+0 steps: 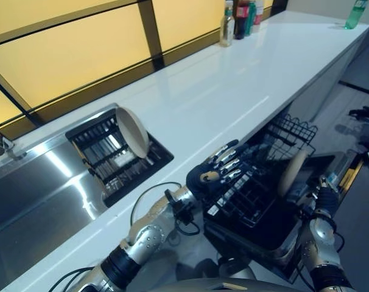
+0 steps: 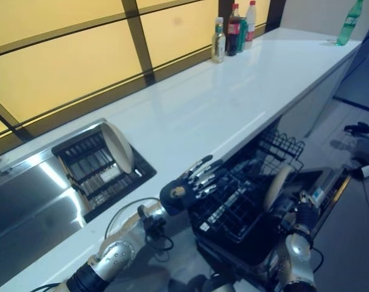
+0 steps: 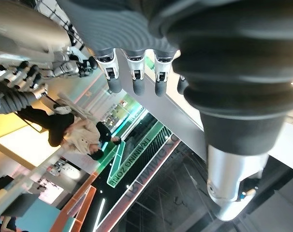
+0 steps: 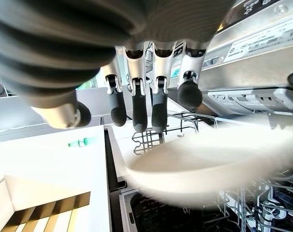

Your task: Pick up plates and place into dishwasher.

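Observation:
One beige plate (image 1: 133,131) stands on edge in the black drying rack (image 1: 99,155) set into the counter beside the sink. A second beige plate (image 1: 292,172) stands upright at the right side of the pulled-out black wire dishwasher rack (image 1: 294,131). My right hand (image 1: 313,198) is just beside and below this plate. In the right wrist view its fingers (image 4: 137,111) hang straight above the plate's (image 4: 209,164) rim and are not curled round it. My left hand (image 1: 218,170) hovers over the near left part of the dishwasher rack, open with fingers (image 3: 134,72) spread and holding nothing.
The steel sink (image 1: 32,194) lies at the left of the long white counter (image 1: 245,79). Bottles (image 1: 236,21) stand at the counter's far end by the yellow window, and a green bottle (image 1: 355,13) stands at its far right corner. A person (image 3: 83,137) stands some way off.

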Robot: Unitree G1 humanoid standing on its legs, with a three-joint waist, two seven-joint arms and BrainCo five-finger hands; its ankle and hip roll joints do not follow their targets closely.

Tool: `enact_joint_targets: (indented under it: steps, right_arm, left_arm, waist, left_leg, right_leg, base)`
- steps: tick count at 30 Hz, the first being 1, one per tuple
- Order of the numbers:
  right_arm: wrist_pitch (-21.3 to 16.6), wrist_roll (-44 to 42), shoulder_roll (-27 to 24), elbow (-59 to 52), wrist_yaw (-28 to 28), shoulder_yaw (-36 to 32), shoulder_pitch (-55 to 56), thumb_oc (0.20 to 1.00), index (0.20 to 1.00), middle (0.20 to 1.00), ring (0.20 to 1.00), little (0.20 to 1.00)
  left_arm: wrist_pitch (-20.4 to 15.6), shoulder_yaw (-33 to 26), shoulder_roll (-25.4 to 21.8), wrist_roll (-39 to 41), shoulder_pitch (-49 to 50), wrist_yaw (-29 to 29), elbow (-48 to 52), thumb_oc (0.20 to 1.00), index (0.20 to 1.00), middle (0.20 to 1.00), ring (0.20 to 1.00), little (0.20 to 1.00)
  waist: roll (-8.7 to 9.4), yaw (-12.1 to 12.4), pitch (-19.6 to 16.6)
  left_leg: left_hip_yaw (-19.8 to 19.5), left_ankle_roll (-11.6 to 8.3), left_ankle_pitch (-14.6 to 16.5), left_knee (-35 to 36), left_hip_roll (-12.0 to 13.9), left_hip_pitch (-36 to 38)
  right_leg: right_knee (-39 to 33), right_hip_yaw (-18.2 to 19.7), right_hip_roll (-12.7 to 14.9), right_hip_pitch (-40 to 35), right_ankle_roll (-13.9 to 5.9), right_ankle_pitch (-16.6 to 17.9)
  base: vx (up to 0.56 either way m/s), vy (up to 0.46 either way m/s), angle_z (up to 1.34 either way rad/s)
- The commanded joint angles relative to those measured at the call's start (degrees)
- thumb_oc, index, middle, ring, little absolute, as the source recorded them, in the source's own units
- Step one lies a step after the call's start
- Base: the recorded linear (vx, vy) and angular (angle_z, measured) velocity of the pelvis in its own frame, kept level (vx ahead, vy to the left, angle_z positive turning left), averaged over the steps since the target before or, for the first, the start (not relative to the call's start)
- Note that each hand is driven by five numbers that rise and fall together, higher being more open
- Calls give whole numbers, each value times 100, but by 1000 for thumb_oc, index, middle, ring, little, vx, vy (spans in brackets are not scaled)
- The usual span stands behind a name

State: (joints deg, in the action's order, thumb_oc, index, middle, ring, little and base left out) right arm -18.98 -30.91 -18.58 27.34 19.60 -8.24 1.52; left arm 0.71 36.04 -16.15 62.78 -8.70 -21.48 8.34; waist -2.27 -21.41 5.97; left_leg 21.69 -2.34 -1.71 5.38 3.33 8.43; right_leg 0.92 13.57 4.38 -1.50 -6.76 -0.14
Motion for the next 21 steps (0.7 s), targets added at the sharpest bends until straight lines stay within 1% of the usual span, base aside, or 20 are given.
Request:
enact_joint_targets:
  steps: [1, 4, 9, 13, 17, 19, 21]
  right_arm:
    - [-192, 539, -212, -107, -579, 141, -99, 200, 200, 200, 200, 200]
    - [-200, 669, -335, -90, -698, 325, -95, 200, 200, 200, 200, 200]
    - [-95, 771, -406, -202, -825, 470, -246, 200, 200, 200, 200, 200]
    - [45, 900, -417, -361, -685, 607, -386, 200, 200, 200, 200, 200]
    - [264, 1045, -287, -705, -347, 582, -358, 200, 200, 200, 200, 200]
    - [654, 1850, -296, -858, 210, 590, -336, 200, 200, 200, 200, 200]
    - [907, 2146, -353, -967, 501, 597, -324, 200, 200, 200, 200, 200]
  left_arm:
    - [-199, 33, 50, 185, -5, -224, 25, 1000, 1000, 1000, 1000, 1000]
    - [-103, -23, 2, 175, 91, -343, -15, 1000, 1000, 1000, 1000, 1000]
    - [-33, -54, -31, 167, 155, -433, -17, 1000, 1000, 1000, 1000, 1000]
    - [-53, -101, -97, 87, 279, -563, 2, 1000, 1000, 1000, 1000, 1000]
    - [-147, -277, -214, 102, 401, -603, 95, 1000, 1000, 1000, 1000, 1000]
    - [-154, -467, -269, 191, 437, -582, 120, 1000, 1000, 1000, 1000, 1000]
    - [-199, -566, -313, 164, 483, -582, 153, 1000, 1000, 1000, 1000, 1000]
  waist:
    - [176, 44, -240]
    - [193, 64, -249]
    - [192, 113, -231]
    - [170, 180, -224]
    - [129, 197, -198]
    - [94, 208, -164]
    - [68, 206, -145]
  left_leg:
    - [-215, 646, 1194, -974, -98, -113]
    - [-207, 638, 1204, -988, -98, -113]
    - [-211, 642, 1243, -1030, -81, -113]
    - [-245, 626, 1248, -1026, -65, -85]
    - [-275, 628, 1259, -1049, -54, -87]
    - [-299, 625, 1264, -1084, -39, -110]
    - [-324, 622, 1268, -1112, -34, -129]
  right_leg:
    - [452, -264, 187, 1038, -444, 682]
    - [446, -293, 190, 1046, -437, 679]
    - [461, -339, 185, 1075, -409, 666]
    - [480, -374, 165, 1075, -396, 636]
    - [497, -394, 159, 1104, -391, 629]
    - [534, -404, 165, 1150, -395, 627]
    - [549, -399, 165, 1171, -400, 626]
  base:
    - [16, -67, -4]
    - [12, -67, -4]
    - [5, -62, 0]
    - [11, -92, 0]
    - [8, -90, 0]
    - [-1, -74, 1]
    - [-1, -46, -1]
